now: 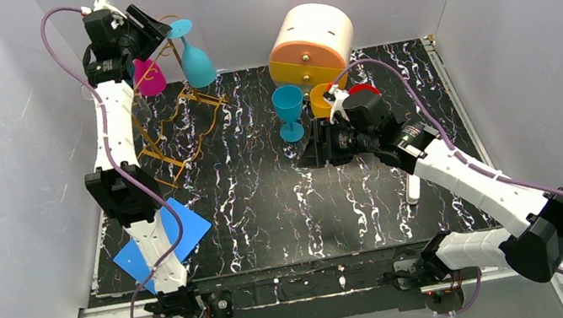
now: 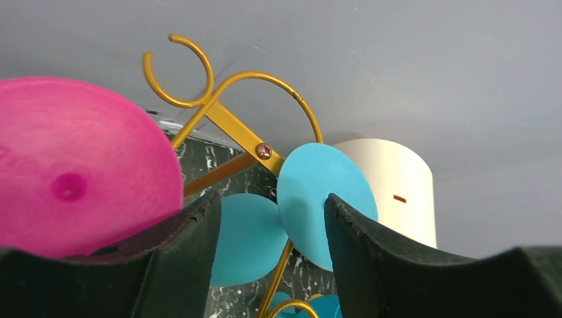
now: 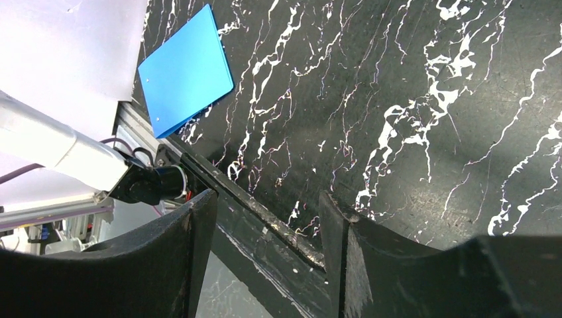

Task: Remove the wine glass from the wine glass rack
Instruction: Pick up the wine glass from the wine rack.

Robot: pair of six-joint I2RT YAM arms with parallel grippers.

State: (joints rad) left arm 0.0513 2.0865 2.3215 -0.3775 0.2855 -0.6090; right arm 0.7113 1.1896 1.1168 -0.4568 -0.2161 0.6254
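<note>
Black bench (image 1: pixel 269 212) with white marbling, closed in by plain pale walls (image 1: pixel 6 168) on 3 sides.

Gold wire rack (image 1: pixel 198 97) (image 2: pixel 228 122) stands at the far left corner. 2 glasses hang on it bowl-down: the blue wine glass (image 1: pixel 198 65) (image 2: pixel 318 192) and a pink wine glass (image 1: pixel 149 77) (image 2: pixel 73 185) to its left. Left tool (image 1: pixel 159 29) (image 2: pixel 272 202) is raised to the rack top, fingers spread. The blue glass's round foot sits in the gap, its edge hidden behind the right-hand finger; contact not clear. Pink foot lies outside the other finger. Right tool (image 1: pixel 309 154) (image 3: pixel 268 199) hangs well above mid-bench, fingers spread, nothing between them. A second blue glass (image 1: pixel 288 111) stands upright by the round drawer box (image 1: pixel 310 39). Blue sheet (image 1: pixel 163 242) lies at the near left edge.
</note>
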